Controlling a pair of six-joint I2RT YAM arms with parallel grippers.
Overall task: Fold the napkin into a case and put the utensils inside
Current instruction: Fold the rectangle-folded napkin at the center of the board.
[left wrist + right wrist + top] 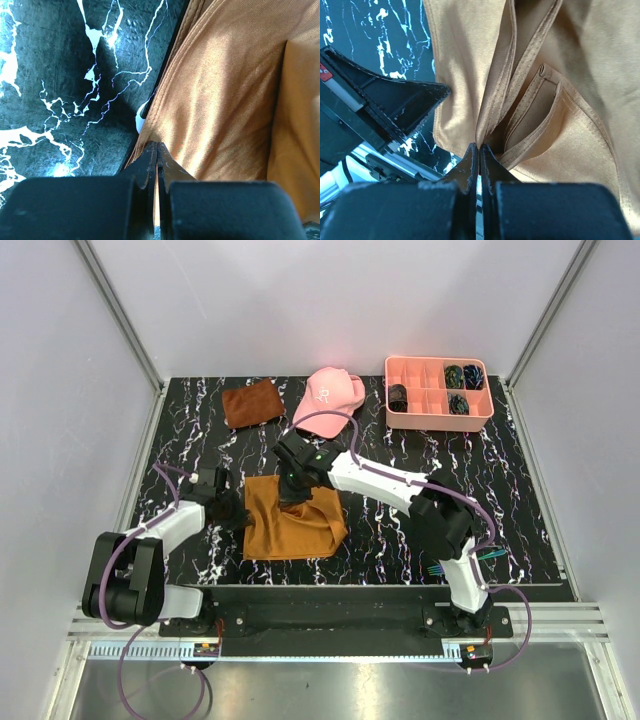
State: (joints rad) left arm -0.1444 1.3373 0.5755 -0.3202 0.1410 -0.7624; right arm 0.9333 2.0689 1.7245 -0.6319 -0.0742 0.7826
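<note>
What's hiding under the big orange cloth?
Nothing shows. The napkin lies folded on the black marbled table, with the left tool and right tool pinching it. Its layers cover whatever might be underneath.

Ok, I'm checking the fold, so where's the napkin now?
Top view: the napkin lies left of centre on the table, below the pink cap, with the left pincer and right pincer at its edges.
</note>
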